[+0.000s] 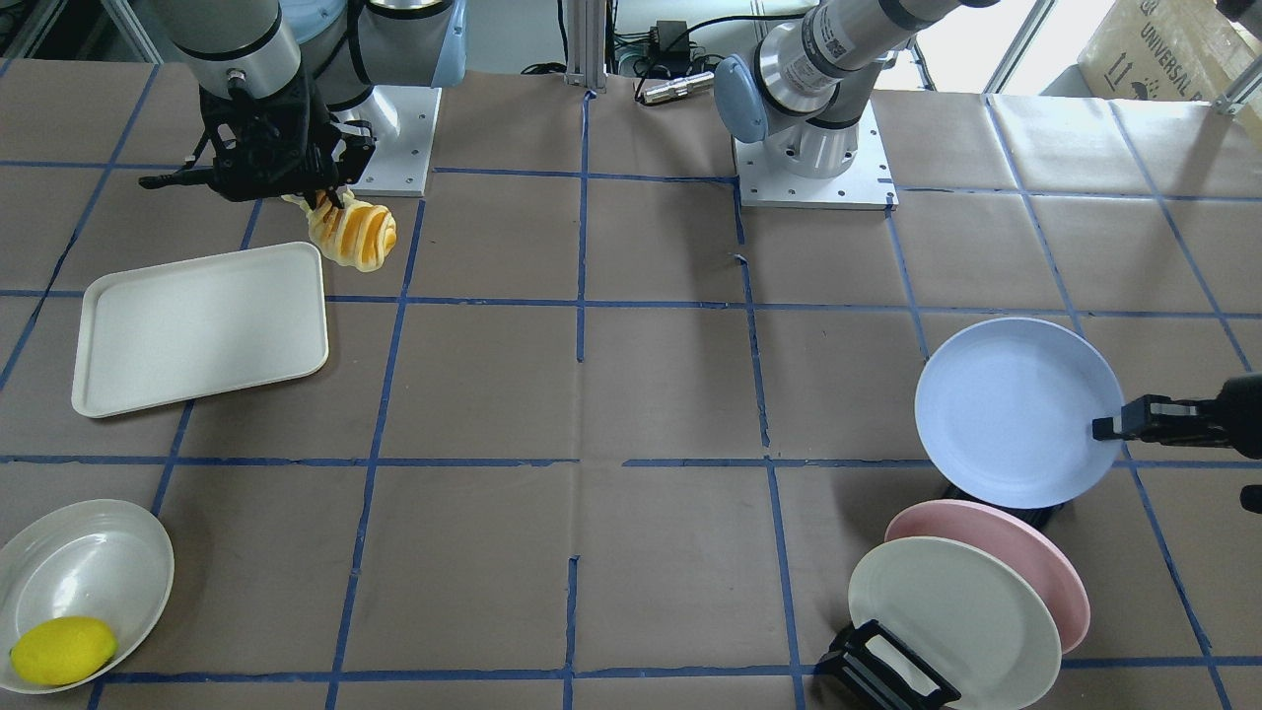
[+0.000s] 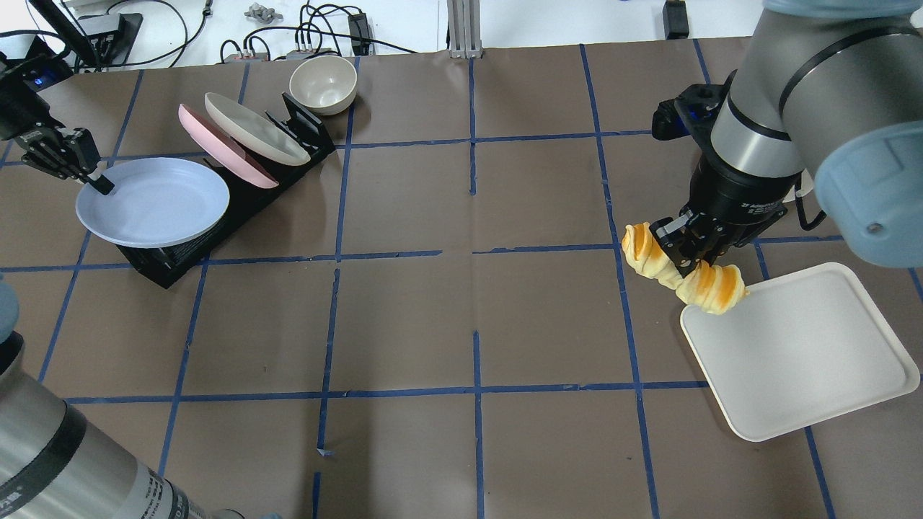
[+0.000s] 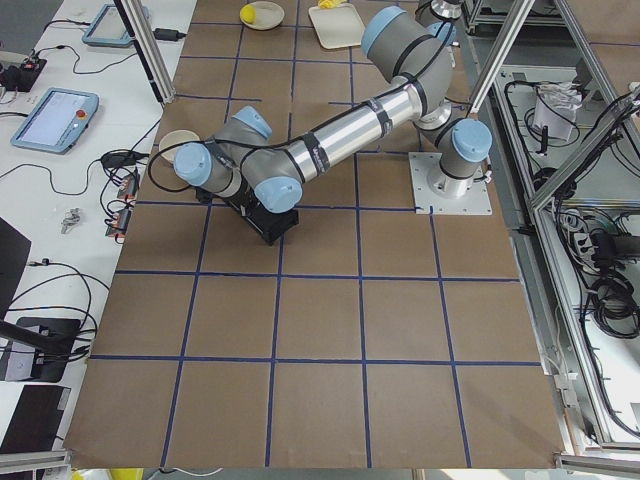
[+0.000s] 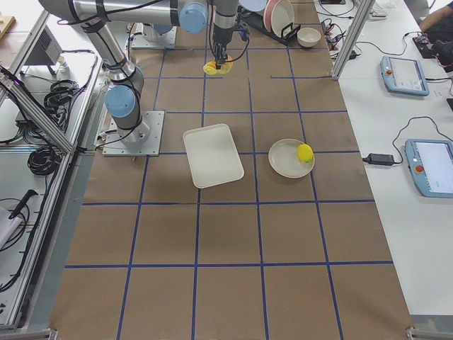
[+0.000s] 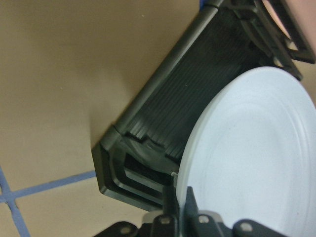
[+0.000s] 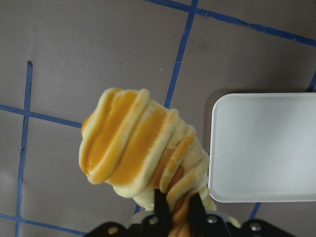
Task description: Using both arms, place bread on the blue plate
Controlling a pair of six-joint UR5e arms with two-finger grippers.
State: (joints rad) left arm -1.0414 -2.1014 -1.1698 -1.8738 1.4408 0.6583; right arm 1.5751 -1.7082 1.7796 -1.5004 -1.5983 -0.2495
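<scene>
Bread (image 2: 715, 288) hangs pinched at its narrow middle by the right gripper (image 2: 683, 261), just beside the cream tray (image 2: 800, 349). Judged light, soft and crushable, so a gentle waist hold suits it. Well apart, the left gripper (image 2: 101, 184) pinches the blue plate (image 2: 155, 202) by its rim, over the black rack (image 2: 167, 265).

Overhead and front cameras looked down on the table (image 2: 404, 324) from opposite sides; two more from its ends. Wrist cameras sat close on the blue plate (image 5: 256, 163) and bread (image 6: 133, 143).
</scene>
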